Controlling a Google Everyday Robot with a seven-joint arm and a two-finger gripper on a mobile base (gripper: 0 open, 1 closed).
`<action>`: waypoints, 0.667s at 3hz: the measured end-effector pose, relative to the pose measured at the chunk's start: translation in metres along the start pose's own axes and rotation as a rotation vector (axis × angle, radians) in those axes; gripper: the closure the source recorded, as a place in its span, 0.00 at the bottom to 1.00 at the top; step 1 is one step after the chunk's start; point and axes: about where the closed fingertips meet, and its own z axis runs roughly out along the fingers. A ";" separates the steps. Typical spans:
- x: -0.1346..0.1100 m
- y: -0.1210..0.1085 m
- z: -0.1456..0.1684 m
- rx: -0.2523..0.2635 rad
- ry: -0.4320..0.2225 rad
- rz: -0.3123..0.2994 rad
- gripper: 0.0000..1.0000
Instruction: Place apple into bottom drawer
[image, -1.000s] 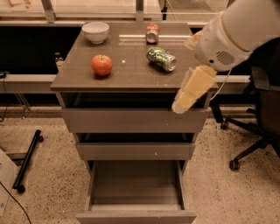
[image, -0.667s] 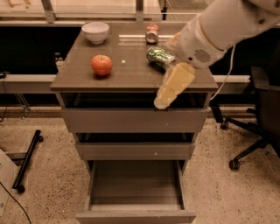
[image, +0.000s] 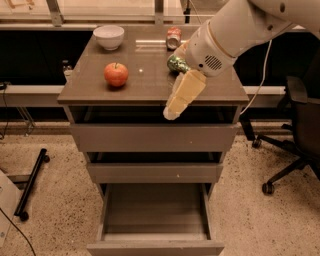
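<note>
- Left of end effector (image: 172, 111), well apart: apple (image: 116, 74) on surface (image: 150, 89), ungrasped.
- End effector at surface front edge; spread or pressed together, cannot tell.
- Step: reaching. Next: go left, grasp apple; bottom drawer (image: 155, 214) below is open.

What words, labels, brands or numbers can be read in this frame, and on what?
None can be read.
The red can: print too blurred to read.
The green can: print too blurred, partly hidden by the arm.
No text shows on the apple, bowl or bottom drawer.
The gripper, over the front edge of the cabinet top right of the apple, shows no marking.
</note>
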 end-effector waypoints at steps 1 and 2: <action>-0.004 0.002 0.012 -0.002 -0.024 0.008 0.00; -0.024 -0.012 0.042 0.009 -0.095 -0.004 0.00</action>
